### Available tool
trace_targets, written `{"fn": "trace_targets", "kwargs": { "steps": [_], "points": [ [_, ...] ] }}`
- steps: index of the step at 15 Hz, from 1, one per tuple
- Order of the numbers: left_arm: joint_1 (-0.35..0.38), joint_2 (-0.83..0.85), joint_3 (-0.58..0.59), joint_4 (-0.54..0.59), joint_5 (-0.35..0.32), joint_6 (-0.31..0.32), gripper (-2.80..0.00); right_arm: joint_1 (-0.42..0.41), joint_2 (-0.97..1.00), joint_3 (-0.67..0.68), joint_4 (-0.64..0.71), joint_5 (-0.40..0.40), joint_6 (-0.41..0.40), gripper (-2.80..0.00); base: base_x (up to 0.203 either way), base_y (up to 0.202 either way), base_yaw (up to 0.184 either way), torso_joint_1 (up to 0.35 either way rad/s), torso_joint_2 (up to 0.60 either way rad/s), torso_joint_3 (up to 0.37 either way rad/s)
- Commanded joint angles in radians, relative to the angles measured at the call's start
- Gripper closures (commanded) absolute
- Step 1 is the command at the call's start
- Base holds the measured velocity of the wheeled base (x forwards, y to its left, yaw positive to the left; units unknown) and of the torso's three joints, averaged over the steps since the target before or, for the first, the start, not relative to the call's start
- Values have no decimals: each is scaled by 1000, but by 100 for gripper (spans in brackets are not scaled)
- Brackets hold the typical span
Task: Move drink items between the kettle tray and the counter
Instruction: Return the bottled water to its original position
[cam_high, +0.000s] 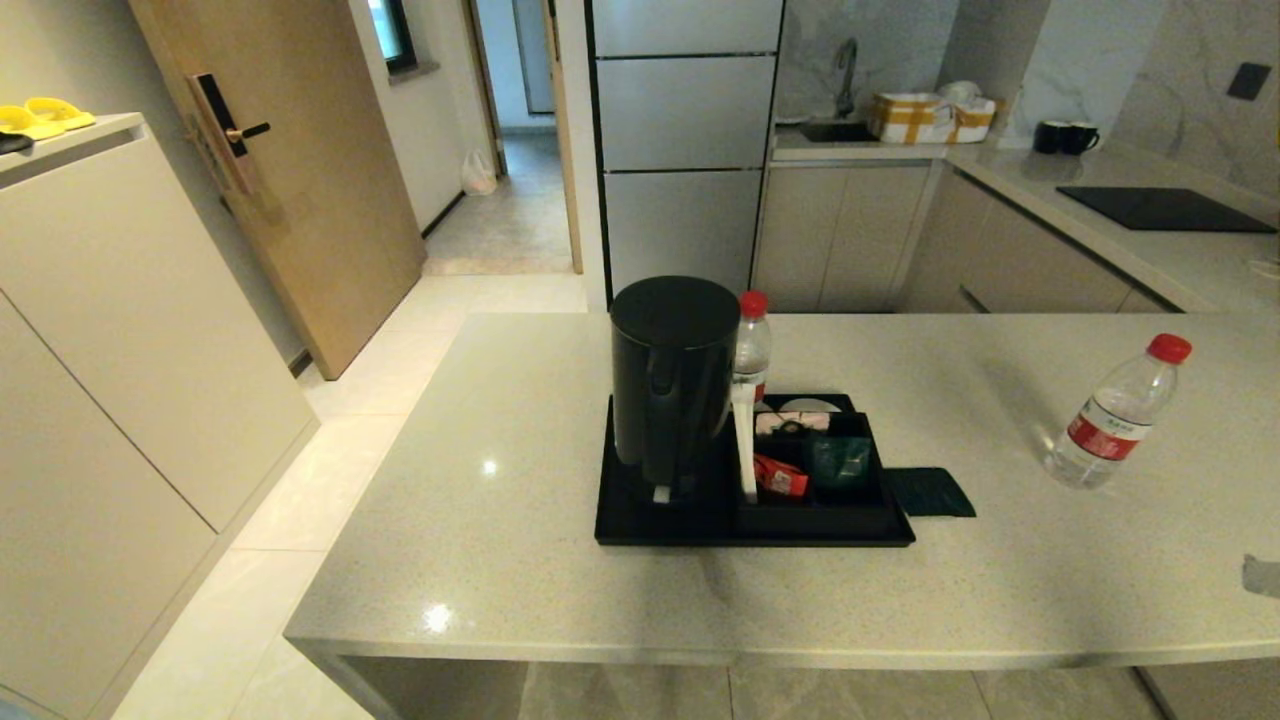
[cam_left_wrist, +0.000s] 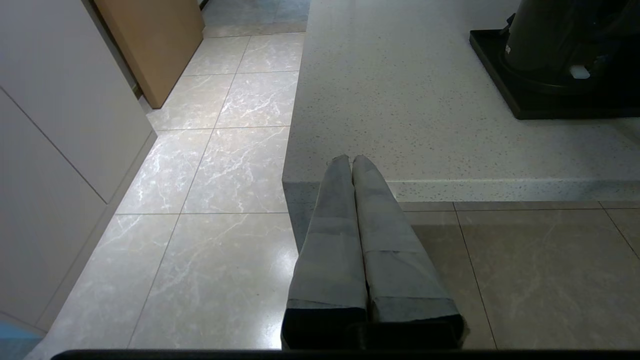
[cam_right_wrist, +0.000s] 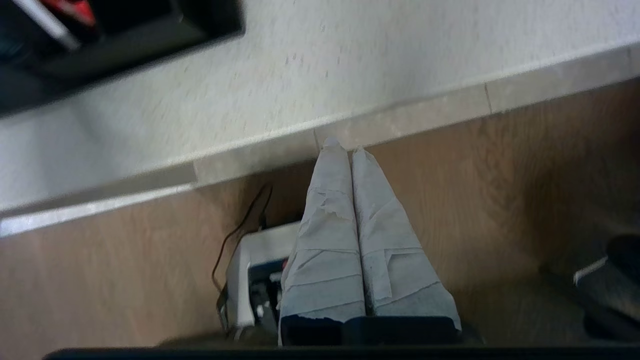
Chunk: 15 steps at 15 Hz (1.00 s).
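The black kettle (cam_high: 672, 385) stands on the black kettle tray (cam_high: 640, 525) in the middle of the beige counter (cam_high: 520, 540). One red-capped water bottle (cam_high: 751, 345) stands behind the kettle. The other bottle (cam_high: 1115, 415) stands on the counter at the right. The dark green packet (cam_high: 930, 492) lies flat on the counter just right of the tray. The sachet box (cam_high: 815, 465) holds red and green sachets. My left gripper (cam_left_wrist: 350, 160) is shut and empty, low off the counter's near left corner. My right gripper (cam_right_wrist: 345, 147) is shut and empty, below the counter's near edge. Of my arms, only the right gripper's tip shows in the head view.
A white box-like thing with a black cable (cam_right_wrist: 250, 270) lies on the wooden floor under my right gripper. A tiled floor and tall cabinets (cam_high: 120, 380) lie left of the counter. Behind it are the L-shaped worktop with cooktop (cam_high: 1165, 208), sink and black mugs (cam_high: 1065, 137).
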<state>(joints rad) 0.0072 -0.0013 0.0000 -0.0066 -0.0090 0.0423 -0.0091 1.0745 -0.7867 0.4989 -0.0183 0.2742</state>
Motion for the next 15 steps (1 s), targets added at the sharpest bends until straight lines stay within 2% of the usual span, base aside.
{"fn": "trace_targets", "kwargs": {
  "steps": [1, 4, 6, 7, 10, 15],
  "points": [
    [0, 1, 0, -1, 0, 1, 0, -4, 47, 81, -171, -27, -3, 0, 0, 0, 0, 0, 0, 0],
    [0, 1, 0, -1, 0, 1, 0, -15, 150, 172, -448, -209, -4, 0, 0, 0, 0, 0, 0, 0],
    [0, 1, 0, 0, 0, 1, 0, -51, 249, 180, -595, -292, -5, 0, 0, 0, 0, 0, 0, 0],
    [0, 1, 0, 0, 0, 1, 0, -68, 299, 178, -657, -316, -8, -280, 0, 0, 0, 0, 0, 0],
    [0, 1, 0, -1, 0, 1, 0, -78, 454, 187, -914, -401, -18, -280, 0, 0, 0, 0, 0, 0],
    [0, 1, 0, 0, 0, 1, 0, -79, 788, 199, -1340, -473, -57, -280, 0, 0, 0, 0, 0, 0]
  ]
}}
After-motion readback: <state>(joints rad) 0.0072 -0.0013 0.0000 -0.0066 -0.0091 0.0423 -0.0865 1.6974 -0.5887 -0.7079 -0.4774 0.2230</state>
